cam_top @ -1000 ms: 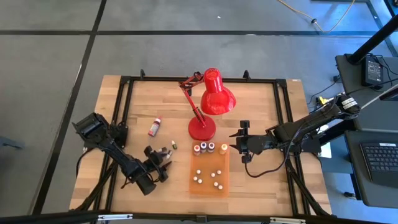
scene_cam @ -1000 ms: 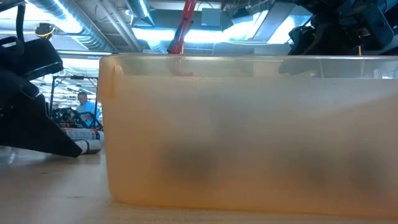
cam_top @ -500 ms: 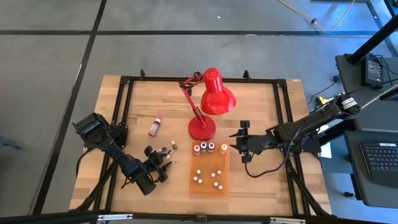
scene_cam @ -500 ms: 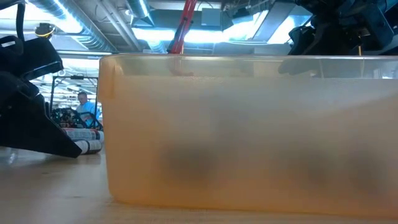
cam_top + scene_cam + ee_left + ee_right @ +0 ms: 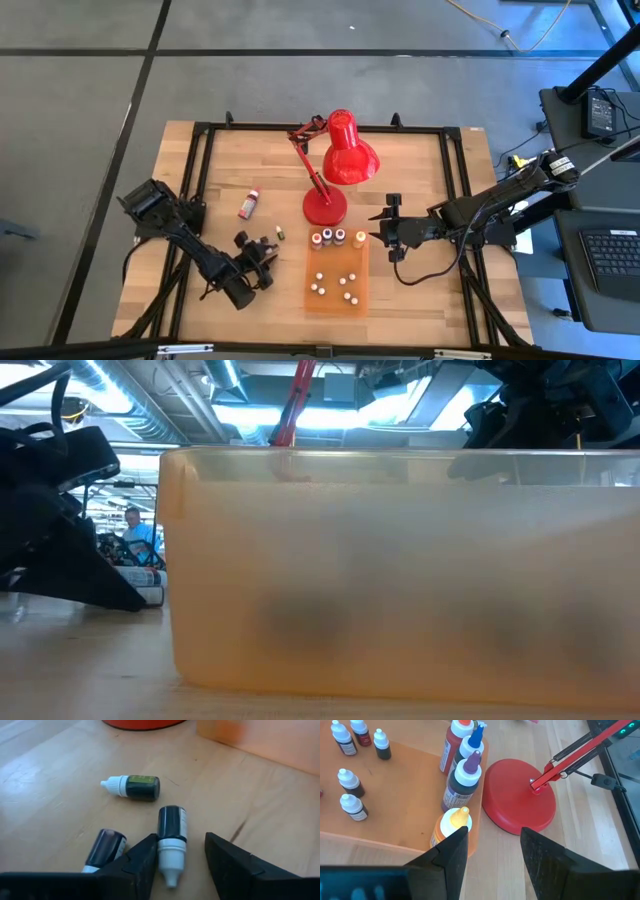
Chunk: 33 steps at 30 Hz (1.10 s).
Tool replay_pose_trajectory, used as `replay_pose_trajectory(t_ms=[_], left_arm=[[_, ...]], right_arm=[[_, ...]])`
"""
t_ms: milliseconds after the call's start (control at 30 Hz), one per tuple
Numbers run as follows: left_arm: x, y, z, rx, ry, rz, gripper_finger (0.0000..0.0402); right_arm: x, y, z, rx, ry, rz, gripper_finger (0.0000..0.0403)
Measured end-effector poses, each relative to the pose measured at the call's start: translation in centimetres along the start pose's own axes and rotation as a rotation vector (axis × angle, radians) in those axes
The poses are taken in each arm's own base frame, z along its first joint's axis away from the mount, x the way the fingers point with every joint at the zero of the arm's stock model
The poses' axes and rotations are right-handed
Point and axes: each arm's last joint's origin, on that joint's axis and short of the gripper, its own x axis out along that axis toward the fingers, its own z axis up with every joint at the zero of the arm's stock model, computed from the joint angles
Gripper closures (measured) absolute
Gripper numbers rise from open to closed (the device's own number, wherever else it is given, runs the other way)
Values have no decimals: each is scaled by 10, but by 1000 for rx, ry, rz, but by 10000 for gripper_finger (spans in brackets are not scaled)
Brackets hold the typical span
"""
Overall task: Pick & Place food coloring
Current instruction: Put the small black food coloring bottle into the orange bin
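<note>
We judge dropper bottle (image 5: 171, 836) light, rigid, slick; grip mid-body | left pincer (image 5: 175, 865) half-open astride it, ungripped | right pincer (image 5: 492, 852) parted, empty, 3 o'clock of tray (image 5: 335, 300)

Light is even and bright from overhead across the wooden table (image 5: 420, 160), with only short, soft shadows under the red desk lamp (image 5: 340, 165) and the arms. In the low view the ceiling lights (image 5: 240, 405) of the room behind glare white-blue, and the orange tray (image 5: 400, 570) right before the lens is a soft, blurred, glowing wall. The left wrist view is sharp on the near bottles, while the far tray edge and lamp base go out of focus. The right wrist view is crisp, with faint sheen on the lamp base (image 5: 520, 795).
</note>
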Motion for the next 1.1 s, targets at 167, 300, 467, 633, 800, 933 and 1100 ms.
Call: replay_pose_trajectory(t_ms=[167,300,467,633,800,933,1100], left_arm=[[-2,-1,-2,7,11,-12,269],[-4,-1,-4,18,14,-20,284],[-4,-1,-4,19,10,-22,308],[-6,-5,1,32,22,-28,336],[-6,-19,24,105,78,-84,337],[-3,-34,58,176,103,-139,336],[1,-53,112,300,151,-224,337]], right_arm=[[0,0,0,0,0,0,219],[0,0,0,0,0,0,219],[0,0,0,0,0,0,219],[0,0,0,-1,0,0,219],[0,0,0,-23,0,0,219],[0,0,0,-24,-1,0,219],[0,0,0,-24,-1,0,219]])
